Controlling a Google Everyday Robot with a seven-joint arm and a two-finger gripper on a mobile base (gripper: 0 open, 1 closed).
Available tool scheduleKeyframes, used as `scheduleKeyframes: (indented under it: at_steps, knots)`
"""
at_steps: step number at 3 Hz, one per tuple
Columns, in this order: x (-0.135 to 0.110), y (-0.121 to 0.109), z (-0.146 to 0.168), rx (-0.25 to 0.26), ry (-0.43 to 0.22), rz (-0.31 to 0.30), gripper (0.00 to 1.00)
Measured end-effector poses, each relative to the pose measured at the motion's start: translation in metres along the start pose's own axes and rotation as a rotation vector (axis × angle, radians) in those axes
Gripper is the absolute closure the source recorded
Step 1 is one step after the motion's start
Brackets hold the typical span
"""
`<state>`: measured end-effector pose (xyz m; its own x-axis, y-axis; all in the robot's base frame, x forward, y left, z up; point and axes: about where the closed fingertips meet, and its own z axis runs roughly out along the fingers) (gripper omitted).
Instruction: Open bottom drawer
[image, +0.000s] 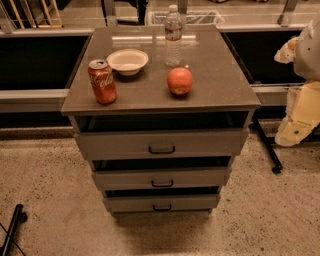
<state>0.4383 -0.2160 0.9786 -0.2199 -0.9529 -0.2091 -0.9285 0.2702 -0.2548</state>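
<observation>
The bottom drawer (161, 202) is the lowest front of the grey cabinet (160, 95), flat grey with a small dark bar handle (162, 207). A dark gap runs above its front. The middle drawer (161, 178) and the wider top drawer (161, 143) sit above it, each with a similar gap. My arm (300, 117) shows as cream-coloured parts at the right edge. My gripper (287, 50) is up there, well above the cabinet top, well to the right of the cabinet and far from the bottom drawer's handle.
On the cabinet top stand a red cola can (102, 81), a white bowl (128, 61), a water bottle (173, 36) and an orange fruit (179, 80). A dark wheeled leg (265, 145) stands right of the cabinet. A black bar (12, 227) lies at the lower left on speckled floor.
</observation>
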Motion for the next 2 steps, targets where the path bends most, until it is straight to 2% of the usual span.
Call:
scheduleKeyframes:
  at_steps: [1,2]
  knots:
    - [0.000,0.000,0.000,0.000,0.000,0.000,0.00]
    - [0.001,0.003,0.026,0.002,-0.049,-0.003,0.00]
